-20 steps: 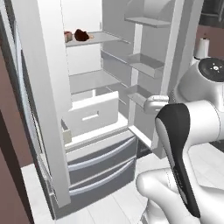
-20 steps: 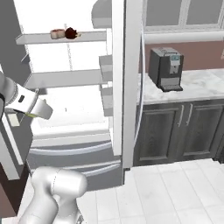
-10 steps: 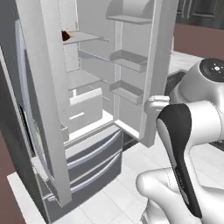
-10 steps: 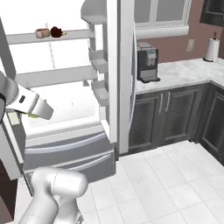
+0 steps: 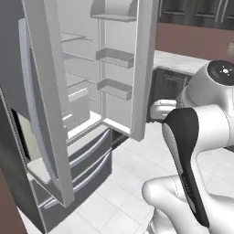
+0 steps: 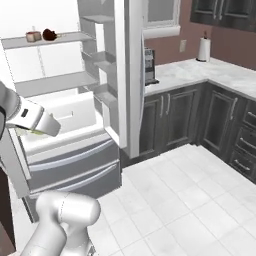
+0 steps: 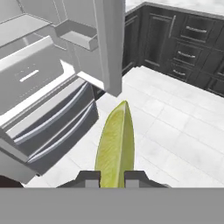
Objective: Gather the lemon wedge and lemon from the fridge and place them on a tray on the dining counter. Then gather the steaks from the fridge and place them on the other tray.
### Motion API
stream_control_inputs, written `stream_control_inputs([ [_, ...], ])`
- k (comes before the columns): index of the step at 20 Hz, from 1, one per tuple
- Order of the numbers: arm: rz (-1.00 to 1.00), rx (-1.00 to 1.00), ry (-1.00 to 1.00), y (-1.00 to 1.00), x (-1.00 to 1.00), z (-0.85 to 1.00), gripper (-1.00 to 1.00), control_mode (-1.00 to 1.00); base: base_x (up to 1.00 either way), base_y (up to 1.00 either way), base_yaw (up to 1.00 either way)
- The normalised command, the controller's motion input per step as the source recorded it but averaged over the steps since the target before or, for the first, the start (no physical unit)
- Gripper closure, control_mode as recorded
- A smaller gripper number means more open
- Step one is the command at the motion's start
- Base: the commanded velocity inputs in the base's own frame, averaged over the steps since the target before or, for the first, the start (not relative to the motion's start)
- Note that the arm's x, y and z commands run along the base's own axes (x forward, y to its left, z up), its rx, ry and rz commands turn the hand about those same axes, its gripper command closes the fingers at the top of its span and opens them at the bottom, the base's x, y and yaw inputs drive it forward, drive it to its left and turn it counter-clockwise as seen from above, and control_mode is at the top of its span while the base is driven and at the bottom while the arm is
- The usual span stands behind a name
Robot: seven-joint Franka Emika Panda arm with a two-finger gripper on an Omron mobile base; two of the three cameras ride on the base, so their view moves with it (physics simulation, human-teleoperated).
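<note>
Lemon wedge (image 7: pixel 116 146), a yellow-green, thin-edged slice, is held upright between the two small dark finger tips of the gripper (image 7: pixel 113 176), whose jaws are drawn narrow on its lower end, above the pale tiled floor and clear of the white open fridge (image 7: pixel 52 87). It is judged to be light, soft and slightly slippery, so a gentle pinch across the flat cut faces near the thick rind is thought safest, since hard pressure could squash the pulp. In the right base view a sliver of yellow-green is seen beneath the white wrist, beside the fridge drawer, and dark reddish steaks (image 6: pixel 49 34) are seen on the upper shelf. In the left base view the open fridge door (image 5: pixel 137 68) with its bins is shown, and the white arm is seen folded in front of it.
</note>
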Motion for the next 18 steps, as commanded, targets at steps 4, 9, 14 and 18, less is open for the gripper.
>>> stream_control_inputs([
  [4,0.00,0.00,0.00,0.00,0.00,0.00,1.00,1.00,-0.68,0.26,-0.38],
  [9,0.00,0.00,0.00,0.00,0.00,0.00,1.00,1.00,-0.75,0.29,-0.38],
  [14,0.00,0.00,0.00,0.00,0.00,0.00,1.00,1.00,-0.78,0.42,-0.38],
  [18,0.00,0.00,0.00,0.00,0.00,0.00,1.00,1.00,-0.80,0.42,-0.37],
])
